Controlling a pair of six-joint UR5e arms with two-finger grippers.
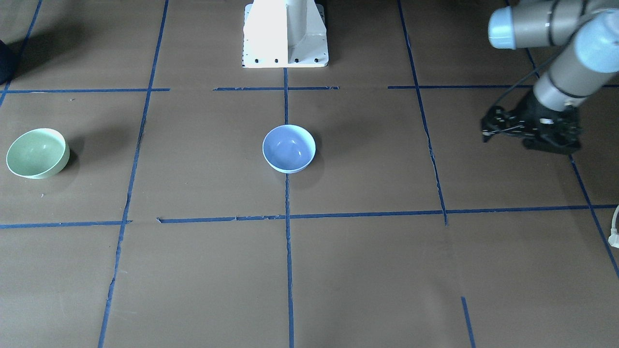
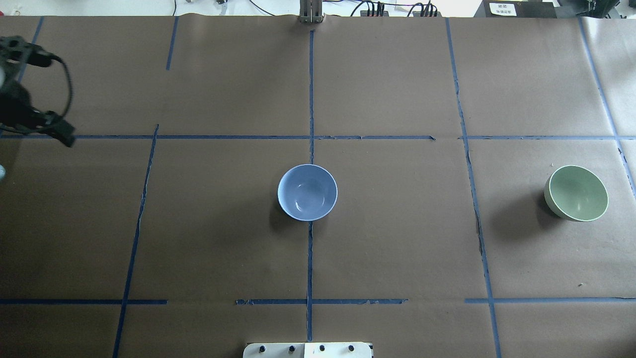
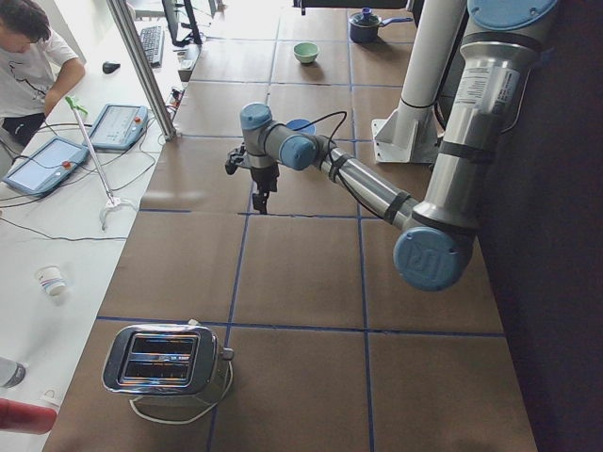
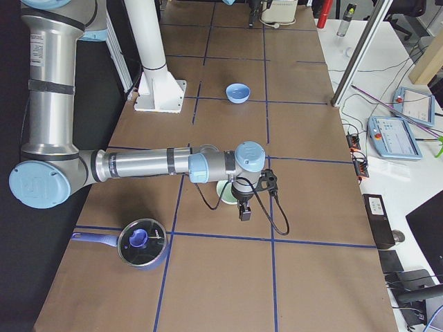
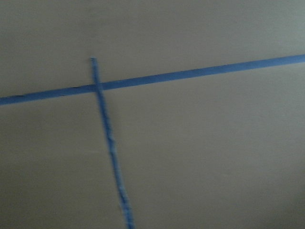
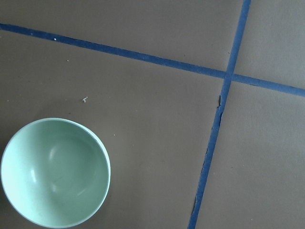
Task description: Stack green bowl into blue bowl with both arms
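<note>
Nothing is stacked yet: the round glossy mint-green bowl (image 2: 576, 193) sits near the surface's right edge, the round periwinkle-blue bowl (image 2: 307, 192) at centre. The left hand (image 3: 261, 202) and the right hand (image 4: 244, 213) are wide open.

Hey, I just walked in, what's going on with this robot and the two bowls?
The job is to stack the green bowl into the blue bowl; neither is held yet. The blue bowl sits empty in the middle of the table, the green bowl apart from it on the robot's right. The right end effector hangs above the table close beside the green bowl. The left end effector hovers over the table at the robot's left, away from both bowls.
</note>
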